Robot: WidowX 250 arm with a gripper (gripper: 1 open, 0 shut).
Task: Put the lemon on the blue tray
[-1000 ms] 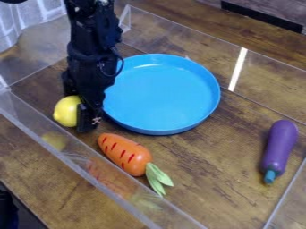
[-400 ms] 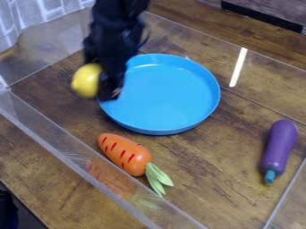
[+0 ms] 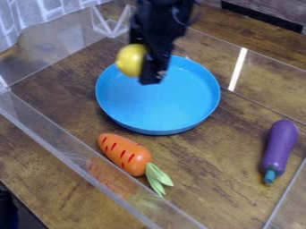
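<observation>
While the single camera view looks down across the wooden table (image 3: 72, 98), the black gripper (image 3: 143, 64) hangs over the far-left part of the blue tray (image 3: 180, 112), pointing steeply down. Its jaws stand fairly wide and are closed on the lemon (image 3: 131, 59), which sits clear of the surface, lifted above the tray's far-left rim. The frame is motion-blurred around the arm, so exactly how the pads seat on the fruit cannot be told.

Tray: bare blue floor, nothing in it. Near side of tray, well apart from the gripper: carrot (image 3: 127, 155) with green leaves, lying on the wood. Far right, near the edge: purple eggplant (image 3: 278, 148). Clear plastic walls (image 3: 72, 156) box in the work area.

Judgement: lift done, carry under way, release not yet made.

Risks:
- Lemon shows mostly on the left of the jaws, so the hold may be off-centre; a smooth oval could slip out sideways.
- Lemon hangs close to the rim rather than centre; release here could strike the raised rim and bounce out onto the wood.
- Dropping from height: the round fruit may roll across the shallow dish and over the edge.
</observation>
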